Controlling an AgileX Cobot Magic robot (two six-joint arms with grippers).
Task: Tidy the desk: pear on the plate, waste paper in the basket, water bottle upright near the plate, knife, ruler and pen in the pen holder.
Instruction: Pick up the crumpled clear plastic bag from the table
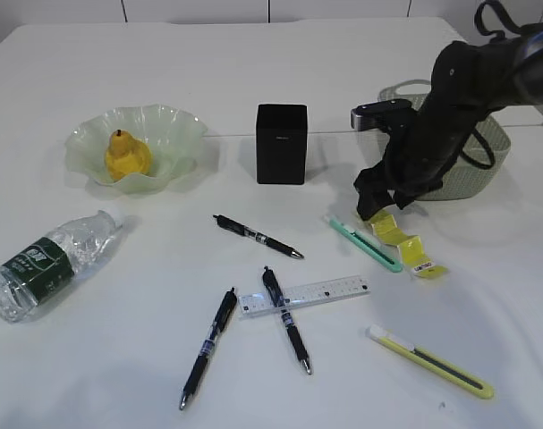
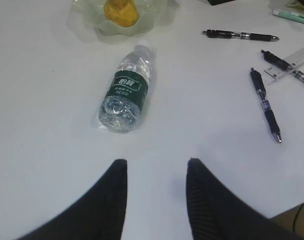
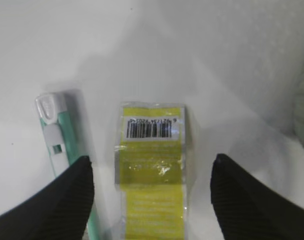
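between the right gripper's parted jaws, the waste paper [image 3: 153, 172] bears a barcode with unreadable digits; the water bottle [image 2: 124, 90] label's white characters are illegible.

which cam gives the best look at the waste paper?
Right wrist view: the waste paper fills mid-frame between the open right gripper fingers, barcode readable. The exterior view shows it small, as a zigzag strip partly behind the arm. The left wrist view catches at most a yellow sliver at its top right corner.

1. The white desk [image 1: 271, 71] carries the plate [image 1: 177, 134], pen holder [image 1: 281, 143] and basket [image 1: 490, 156].
2. Lying flat on it: water bottle [image 1: 52, 262], three pens [image 1: 258, 237], ruler [image 1: 334, 291], green knife [image 1: 365, 243], yellow knife [image 1: 432, 361], waste paper [image 1: 405, 241].
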